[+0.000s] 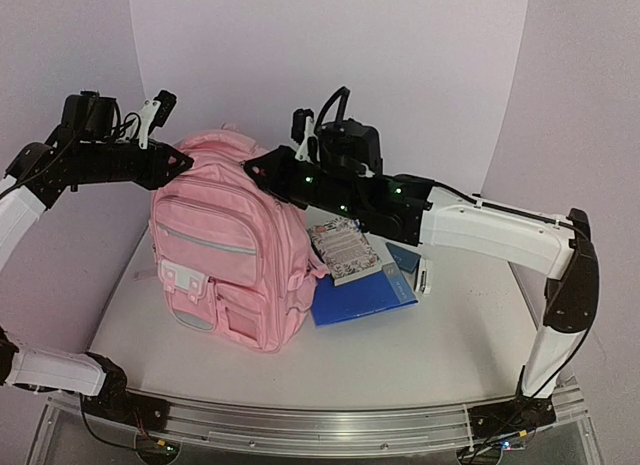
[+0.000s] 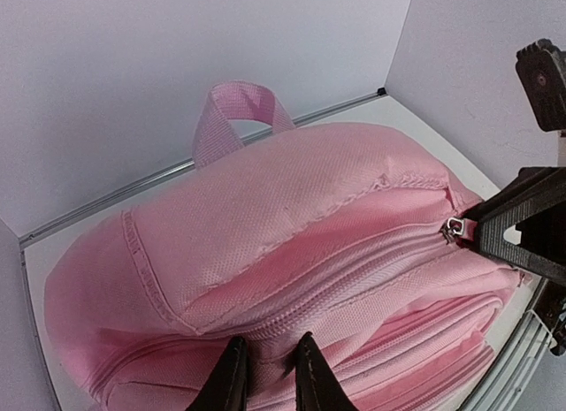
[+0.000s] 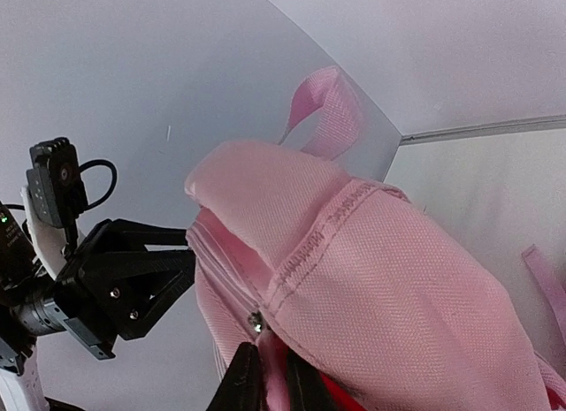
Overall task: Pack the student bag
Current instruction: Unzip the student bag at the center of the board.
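The pink student bag (image 1: 225,255) stands upright on the left half of the table, and both grippers are at its top. My left gripper (image 1: 183,163) comes in from the left. In the left wrist view its fingers (image 2: 232,380) pinch a fold of the bag's fabric (image 2: 292,216) beside the closed top zipper. My right gripper (image 1: 252,171) meets the bag's top right corner. In the right wrist view it (image 3: 271,376) is shut on the pink pull tab just under the metal zipper slider (image 3: 256,321). That slider (image 2: 453,227) sits at the zipper's end.
Right of the bag lie a patterned notebook (image 1: 345,250), a blue folder (image 1: 362,297), a small dark blue item (image 1: 403,255) and a small white-and-black item (image 1: 423,277). The bag's top handle (image 2: 232,115) stands toward the back wall. The table's edge runs close behind the bag.
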Robot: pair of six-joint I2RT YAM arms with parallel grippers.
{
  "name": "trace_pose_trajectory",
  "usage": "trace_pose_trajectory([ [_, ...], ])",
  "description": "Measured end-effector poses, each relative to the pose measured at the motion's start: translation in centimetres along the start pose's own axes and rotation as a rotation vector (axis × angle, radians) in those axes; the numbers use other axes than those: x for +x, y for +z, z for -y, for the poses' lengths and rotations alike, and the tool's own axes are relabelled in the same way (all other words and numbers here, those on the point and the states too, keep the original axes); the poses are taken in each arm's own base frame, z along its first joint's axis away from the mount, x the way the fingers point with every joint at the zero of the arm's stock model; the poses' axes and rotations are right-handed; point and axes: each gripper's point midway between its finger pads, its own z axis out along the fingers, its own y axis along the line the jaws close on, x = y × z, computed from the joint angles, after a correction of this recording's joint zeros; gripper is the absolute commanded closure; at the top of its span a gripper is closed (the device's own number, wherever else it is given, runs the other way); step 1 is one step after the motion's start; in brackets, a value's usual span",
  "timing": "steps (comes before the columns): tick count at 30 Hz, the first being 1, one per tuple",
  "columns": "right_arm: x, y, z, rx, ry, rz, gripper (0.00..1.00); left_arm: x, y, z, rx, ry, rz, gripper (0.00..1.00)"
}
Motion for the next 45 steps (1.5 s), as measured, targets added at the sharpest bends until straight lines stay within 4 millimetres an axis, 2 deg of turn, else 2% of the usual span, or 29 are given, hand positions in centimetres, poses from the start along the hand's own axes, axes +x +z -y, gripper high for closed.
trace_pose_trajectory([
  [6, -1.4, -0.2, -0.7, 0.004, -0.046, 0.037, 0.96, 0.2, 0.5, 0.8, 0.054, 0.019, -0.007, 0.95],
  [11, -2.2, 0.0, -1.9, 0.0, -0.108, 0.051, 0.96, 0.0, 1.2, 1.1, 0.083, 0.028, -0.006, 0.97],
  [19, -1.8, 2.6, -2.7, 0.046, -0.234, 0.073, 0.93, -0.4, 2.7, 1.4, 0.132, 0.03, -0.01, 0.99],
  [23, -1.4, 3.7, -2.9, 0.063, -0.273, 0.081, 0.9, -0.7, 2.9, 2.0, 0.167, 0.03, 0.0, 0.99],
  [26, -1.3, 4.5, -3.2, 0.059, -0.29, 0.084, 0.85, -0.7, 2.8, 2.2, 0.177, 0.022, 0.001, 0.96],
  [30, -0.9, 4.9, -3.5, 0.045, -0.313, 0.074, 0.73, -0.7, 2.7, 2.1, 0.168, 0.004, 0.004, 0.83],
  [32, -0.5, 4.9, -3.9, 0.033, -0.324, 0.063, 0.68, -0.5, 2.3, 2.1, 0.16, -0.009, 0.01, 0.77],
  [37, 0.9, 4.3, -4.8, -0.013, -0.353, 0.012, 0.61, -0.7, 0.1, 2.4, 0.141, -0.005, 0.044, 0.72],
  [41, 1.4, 2.4, -5.3, -0.031, -0.362, -0.031, 0.58, -1.2, -1.1, 2.5, 0.132, -0.018, 0.073, 0.67],
  [45, 0.2, -0.3, -5.7, -0.027, -0.366, -0.028, 0.46, -1.3, -1.7, 3.0, 0.151, -0.045, 0.071, 0.61],
])
